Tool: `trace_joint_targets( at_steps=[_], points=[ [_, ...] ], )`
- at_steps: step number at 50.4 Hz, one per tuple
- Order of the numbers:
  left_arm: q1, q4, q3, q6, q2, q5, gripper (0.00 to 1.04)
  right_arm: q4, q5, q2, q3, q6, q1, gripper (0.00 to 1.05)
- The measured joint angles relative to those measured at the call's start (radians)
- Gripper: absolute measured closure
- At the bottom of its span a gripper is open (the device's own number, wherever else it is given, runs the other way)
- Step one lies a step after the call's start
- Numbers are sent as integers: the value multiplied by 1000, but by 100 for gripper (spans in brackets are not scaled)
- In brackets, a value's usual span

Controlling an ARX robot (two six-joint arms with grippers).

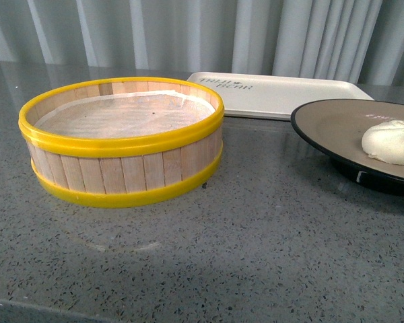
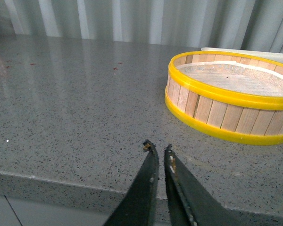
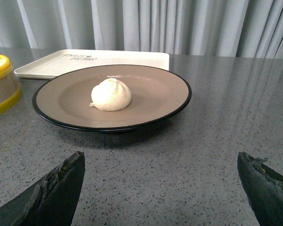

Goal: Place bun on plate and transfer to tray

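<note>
The white bun (image 1: 390, 141) sits on the tan plate with a black rim (image 1: 323, 124) at the right of the front view; it also shows in the right wrist view (image 3: 111, 94), on the plate (image 3: 165, 92). The cream tray (image 1: 276, 94) lies behind the plate, empty, and also shows in the right wrist view (image 3: 61, 63). My right gripper (image 3: 160, 160) is open and empty, above the counter a little short of the plate. My left gripper (image 2: 156, 148) is shut and empty, near the counter's front edge, short of the steamer basket. Neither gripper shows in the front view.
A round wooden steamer basket with yellow rims (image 1: 121, 138) stands left of the plate, lined with white paper; it shows in the left wrist view (image 2: 231, 96) and at the edge of the right wrist view (image 3: 2, 84). Grey speckled counter, curtain behind.
</note>
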Motion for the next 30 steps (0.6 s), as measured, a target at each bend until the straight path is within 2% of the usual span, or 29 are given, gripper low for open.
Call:
trace_joint_targets(
  at_steps=[10, 14, 17, 21, 25, 30],
  points=[
    [0, 0, 0, 0, 0, 0, 56, 0, 0, 0, 0, 0, 0, 8],
    [0, 0, 0, 0, 0, 0, 41, 140, 211, 74, 2, -93, 32, 8],
    [0, 0, 0, 0, 0, -1, 33, 279, 257, 179, 15, -134, -6, 8],
    [0, 0, 0, 0, 0, 0, 22, 444, 221, 334, 49, -146, -95, 8],
    [0, 0, 0, 0, 0, 0, 5, 650, 91, 588, 148, -71, -242, 8],
    [0, 0, 0, 0, 0, 0, 7, 716, -26, 838, 279, 92, -345, 8]
  ],
)
